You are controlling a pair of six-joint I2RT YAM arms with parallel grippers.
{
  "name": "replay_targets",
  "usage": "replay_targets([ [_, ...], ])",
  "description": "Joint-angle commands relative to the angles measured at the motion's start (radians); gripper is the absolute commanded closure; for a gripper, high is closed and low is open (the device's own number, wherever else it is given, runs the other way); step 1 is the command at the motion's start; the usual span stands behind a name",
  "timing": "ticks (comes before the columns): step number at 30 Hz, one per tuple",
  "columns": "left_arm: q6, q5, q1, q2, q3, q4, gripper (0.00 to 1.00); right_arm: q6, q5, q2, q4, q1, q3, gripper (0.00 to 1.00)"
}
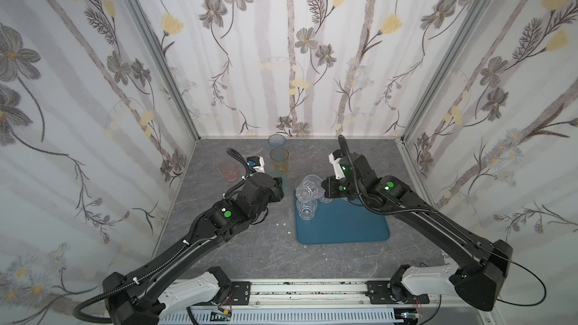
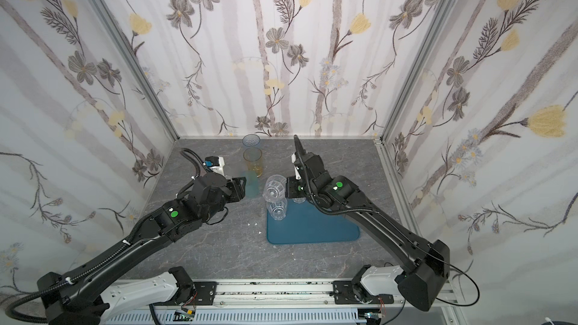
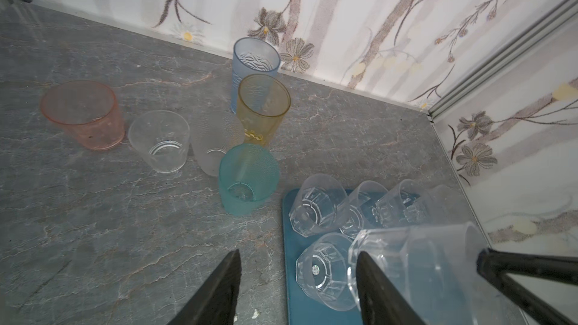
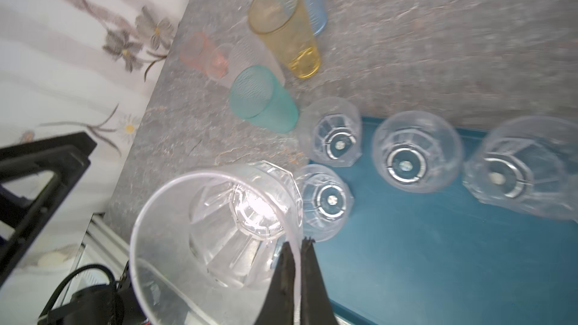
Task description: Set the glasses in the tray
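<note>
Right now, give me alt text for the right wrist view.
The right pincer is shut on the rim of a clear faceted glass, tilted near the blue tray. Four more clear glasses stand on it; tinted glasses sit on the table.

1. A grey, marble-veined tabletop (image 1: 312, 157) formed the floor of the booth and showed in both top views and both wrist views.
2. Floral wallpaper (image 1: 281, 57), with grey and pale yellow flowers over white and grey stripes, covered the back wall and both side walls.
3. A left corner post (image 1: 156, 51) and a right corner post (image 1: 449, 57), both aluminium, stood where the walls met.
4. A few small white scraps (image 1: 283, 223) lay on the tabletop near its middle.
5. A metal rail (image 1: 312, 292) ran along the near edge, just beside a white slotted duct (image 1: 200, 317).
</note>
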State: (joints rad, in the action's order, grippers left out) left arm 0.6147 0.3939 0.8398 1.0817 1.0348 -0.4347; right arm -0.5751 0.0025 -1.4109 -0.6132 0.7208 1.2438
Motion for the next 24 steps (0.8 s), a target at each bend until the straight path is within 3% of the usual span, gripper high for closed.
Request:
replay_targets([
  [1,-0.007,0.064,0.061,0.071,0.042,0.022,0.38,0.002,-0.028,0.094,-0.048,-0.055,-0.065,1.00],
  [10,-0.023,0.002,0.112,0.197,0.040,0.104,0.36,0.033,0.025,0.239,-0.135,-0.155,-0.262,1.00],
  [24,-0.020,0.015,0.109,0.186,-0.068,0.145,0.34,0.024,0.083,0.029,0.094,-0.136,-0.348,1.00],
])
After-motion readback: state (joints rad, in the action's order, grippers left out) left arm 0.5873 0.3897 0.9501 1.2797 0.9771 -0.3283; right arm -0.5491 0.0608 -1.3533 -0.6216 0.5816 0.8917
